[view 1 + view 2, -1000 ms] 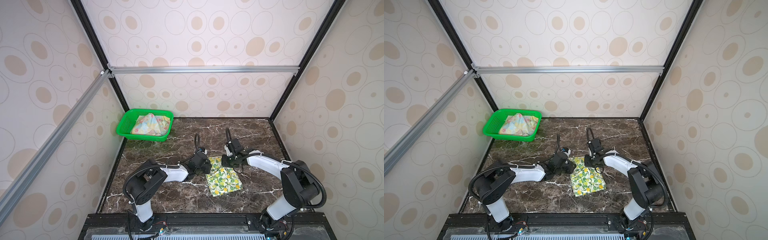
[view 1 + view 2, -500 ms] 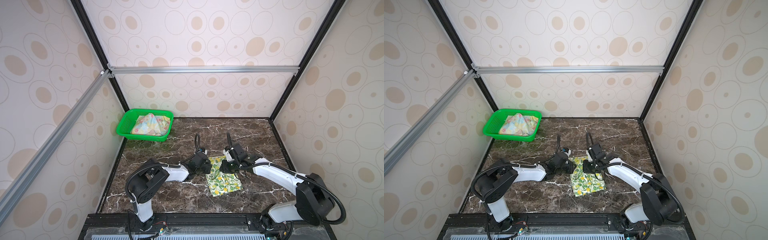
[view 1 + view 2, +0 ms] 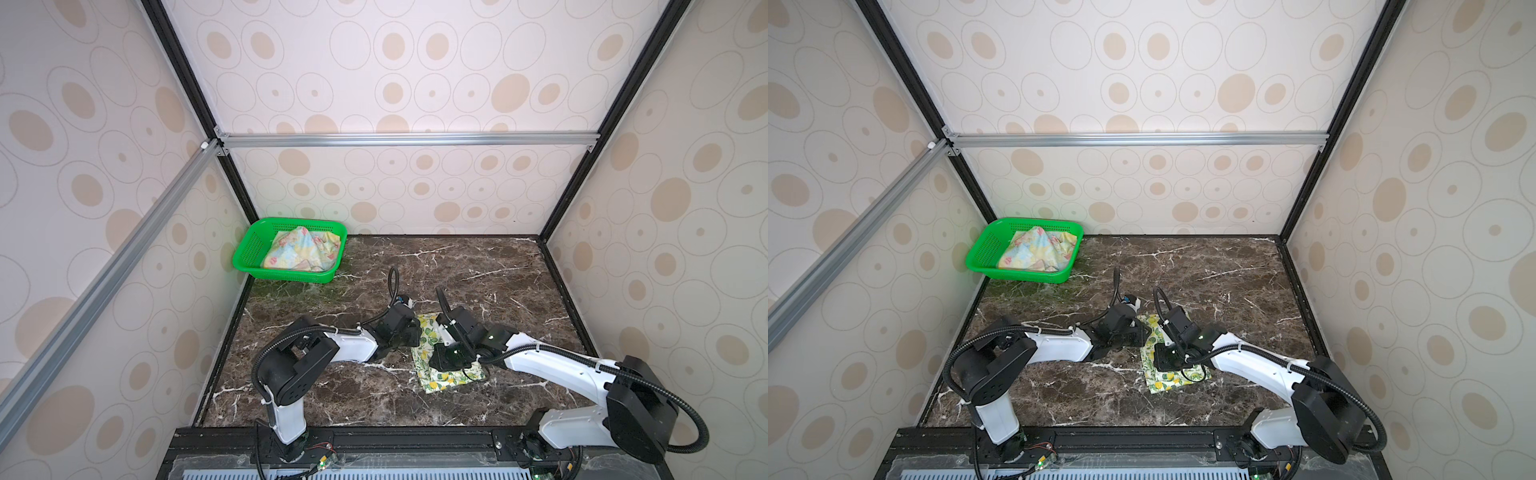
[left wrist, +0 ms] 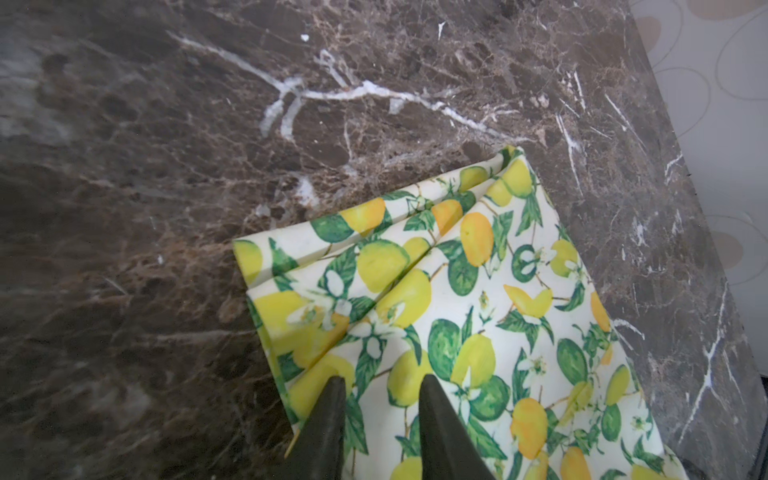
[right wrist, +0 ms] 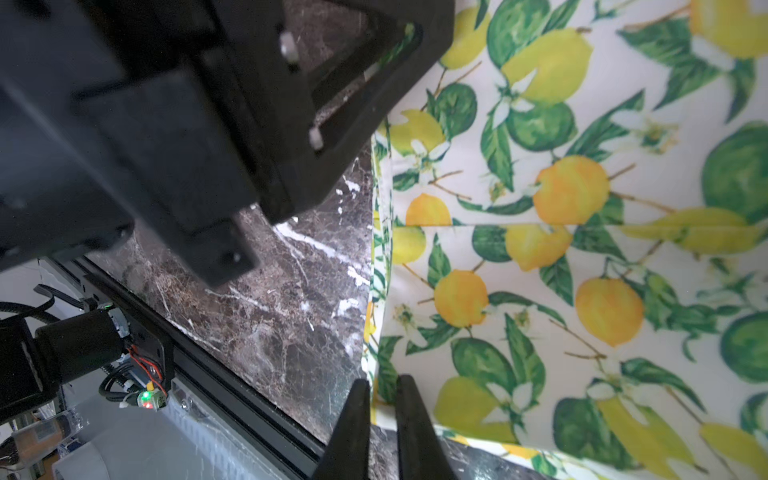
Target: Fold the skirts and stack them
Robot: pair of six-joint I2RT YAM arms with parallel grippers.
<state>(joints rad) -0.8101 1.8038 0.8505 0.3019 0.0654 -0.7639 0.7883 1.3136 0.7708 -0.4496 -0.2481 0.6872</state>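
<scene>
Lemon skirt lies on the table, nearer its front edge. Left gripper, jaws slightly parted, presses one corner, likely anchoring it. Right gripper is closed on an edge, holding it raised to fold. Flowered skirt waits in the far-left-corner basket.

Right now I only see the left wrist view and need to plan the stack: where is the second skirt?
Observer: The floral skirt lies bunched in the green basket, at the far left corner of the table.
Operator: And the right gripper?
Observer: The right gripper appears to pinch an edge of the lemon skirt.
Operator: Where over the skirt?
Observer: In both top views it covers the skirt's middle; only the skirt's ends show.
</scene>
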